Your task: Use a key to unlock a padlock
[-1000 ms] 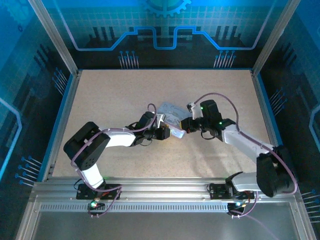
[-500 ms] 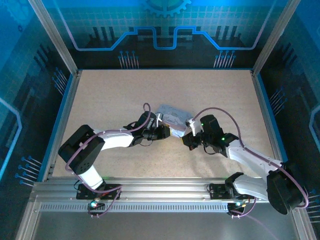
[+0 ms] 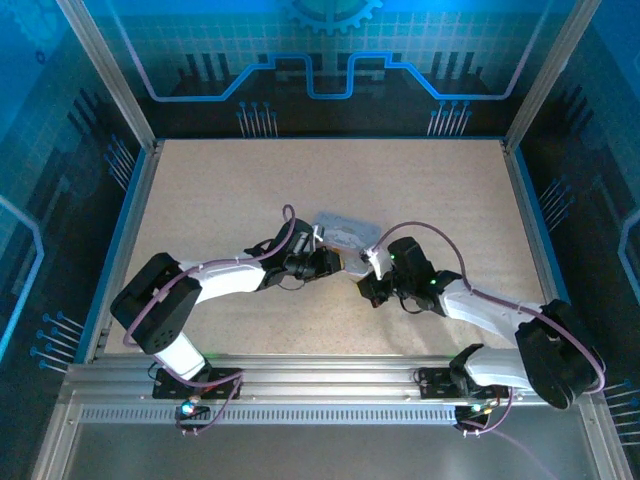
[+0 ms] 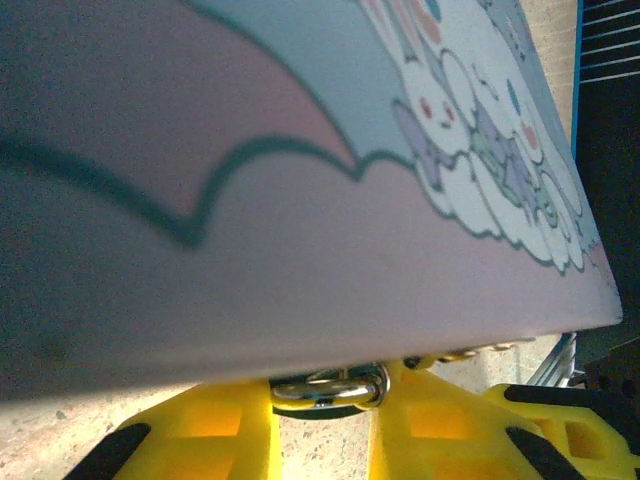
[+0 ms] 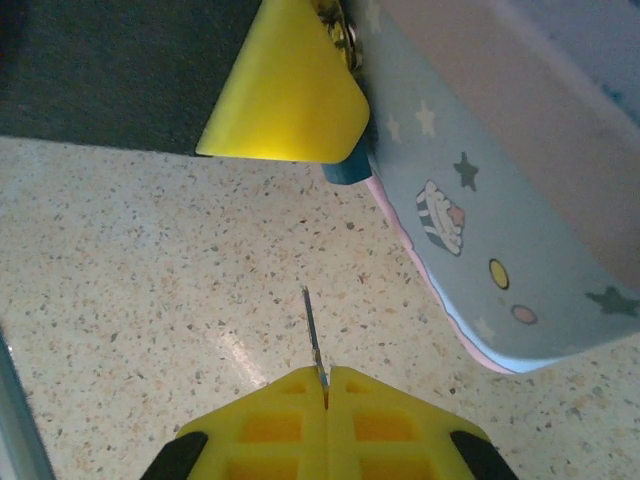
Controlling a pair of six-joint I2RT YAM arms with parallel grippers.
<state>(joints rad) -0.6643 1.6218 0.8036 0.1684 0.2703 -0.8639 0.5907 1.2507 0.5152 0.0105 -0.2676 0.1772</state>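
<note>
My left gripper (image 4: 325, 402) is shut on the padlock (image 4: 328, 386); its silver shackle lies across the gap between the yellow fingers, right under the tin's edge. In the right wrist view the padlock's bluish body (image 5: 349, 167) pokes out below the left gripper's yellow finger (image 5: 285, 100). My right gripper (image 5: 326, 376) is shut on the key (image 5: 312, 328). The thin blade points at the padlock, a short gap away, above the table. From above, the left gripper (image 3: 330, 262) and the right gripper (image 3: 363, 276) face each other mid-table.
A pale blue-lilac cartoon-printed tin (image 3: 345, 229) lies just behind both grippers; it looms close over the left fingers and borders the right side of the right wrist view (image 5: 500, 220). The speckled beige table (image 3: 220, 190) has raised blue edges.
The right gripper has come toward the near edge with the key. The left gripper stays shut on the padlock, shifted slightly.
</note>
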